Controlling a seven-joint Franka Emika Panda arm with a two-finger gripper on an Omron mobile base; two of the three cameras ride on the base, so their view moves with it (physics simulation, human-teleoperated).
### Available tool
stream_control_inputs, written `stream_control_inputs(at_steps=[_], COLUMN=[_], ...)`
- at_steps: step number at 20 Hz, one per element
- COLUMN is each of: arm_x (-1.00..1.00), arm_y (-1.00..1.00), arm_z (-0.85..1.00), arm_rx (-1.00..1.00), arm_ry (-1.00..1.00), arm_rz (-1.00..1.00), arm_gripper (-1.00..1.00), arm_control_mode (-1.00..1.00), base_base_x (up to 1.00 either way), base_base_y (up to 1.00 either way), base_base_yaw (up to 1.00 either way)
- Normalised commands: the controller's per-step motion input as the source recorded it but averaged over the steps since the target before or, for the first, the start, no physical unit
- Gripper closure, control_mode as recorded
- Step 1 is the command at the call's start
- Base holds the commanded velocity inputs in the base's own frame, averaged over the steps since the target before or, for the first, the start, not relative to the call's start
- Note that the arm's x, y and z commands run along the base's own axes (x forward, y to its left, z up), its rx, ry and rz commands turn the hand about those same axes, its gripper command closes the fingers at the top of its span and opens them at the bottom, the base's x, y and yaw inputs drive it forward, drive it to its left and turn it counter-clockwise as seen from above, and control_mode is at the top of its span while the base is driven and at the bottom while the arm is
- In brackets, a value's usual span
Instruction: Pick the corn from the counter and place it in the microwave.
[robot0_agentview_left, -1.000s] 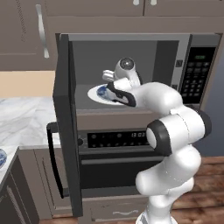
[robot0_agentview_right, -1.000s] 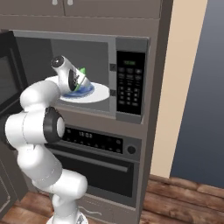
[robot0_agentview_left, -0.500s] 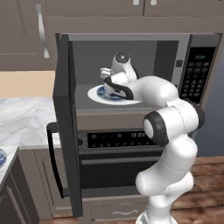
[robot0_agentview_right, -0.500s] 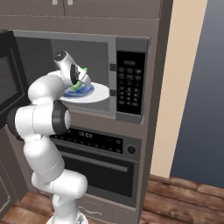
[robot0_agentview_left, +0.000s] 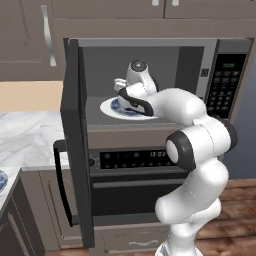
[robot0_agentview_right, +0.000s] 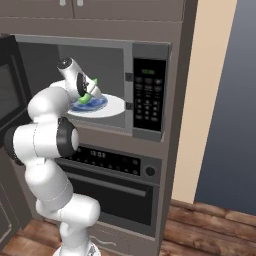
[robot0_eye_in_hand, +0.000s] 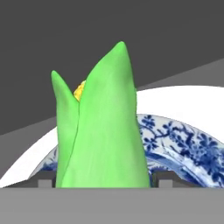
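Currently the microwave is seen with its door swung wide to the left, above the oven. The arm is reached into the cavity. A white turntable is seen on the cavity floor, with a blue patterned plate on it. The gripper is positioned just above the plate. The corn is between the two fingers: in the hand view it rises straight up from between the tips, one pad on each side of its base, yellow kernels showing at the split in the husk. In the right base view the corn sticks out of the gripper at a slant, over the plate; whether it touches the plate cannot be told. A strip of counter is visible left of the door.
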Motion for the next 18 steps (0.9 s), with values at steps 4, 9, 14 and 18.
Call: stream_control_inputs(at_steps=[4,9,14,18], arm_x=[0.06,-0.11,-0.87,-0.92], arm_y=[0.00,0.00,0.00,-0.01], arm_z=[-0.02,0.00,0.13,0.27], arm_rx=[0.00,0.03,0.05,0.02], arm_ry=[0.00,0.00,0.00,0.00], arm_rz=[-0.04,-0.07,-0.04,-0.03], arm_gripper=[-1.00,-1.00,-1.00,-1.00], arm_control_mode=[-1.00,-1.00,-1.00,-1.00], base_base_x=[0.00,0.00,0.00,0.00], base_base_y=[0.00,0.00,0.00,0.00], base_base_yaw=[0.00,0.00,0.00,0.00])
